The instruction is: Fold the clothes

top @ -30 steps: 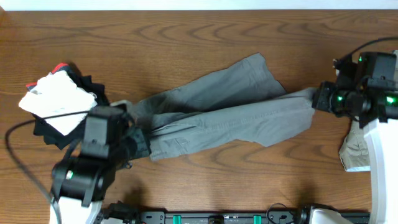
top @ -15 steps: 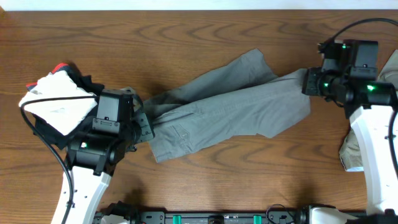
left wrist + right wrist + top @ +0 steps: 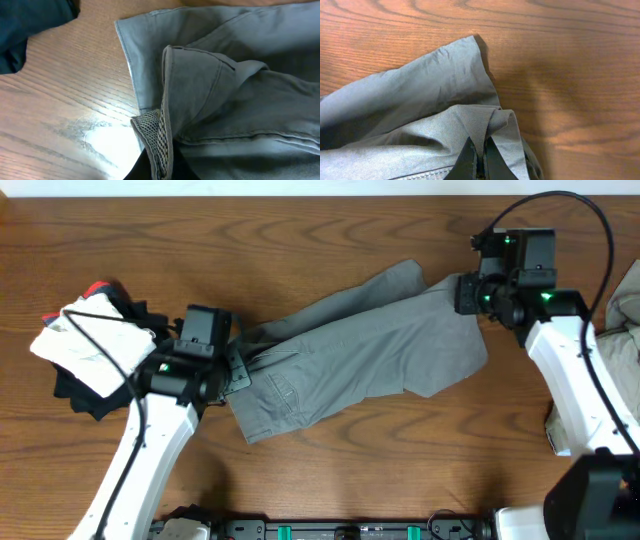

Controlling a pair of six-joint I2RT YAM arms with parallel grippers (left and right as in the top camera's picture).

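grey shorts (image 3: 360, 355) stretched between both grippers, right of the clothes pile (image 3: 90, 350)
soft, limp cloth, best held at seamed edges; left gripper (image 3: 236, 372) pinches the waistband end nearest the pile, right gripper (image 3: 463, 292) clamps the far hem.

Overhead view. The left arm (image 3: 150, 440) rises from the table's near edge as a white link slanting up and to the right. It ends in a black wrist housing (image 3: 195, 350) with a green lamp lit. The left gripper (image 3: 235, 370) points right, its jaws closed on a bunched edge of the grey shorts (image 3: 360, 350).

The right arm (image 3: 570, 375) reaches up and to the left from the near right side. Its black wrist unit (image 3: 520, 265) also shows green lamps. The right gripper (image 3: 462, 292) points left, its jaws pinched on a fold of the same cloth.

Wrist views. The dark fingers (image 3: 150, 167) of the left gripper, and the fingertips (image 3: 465, 162) of the right, meet with cloth between them.
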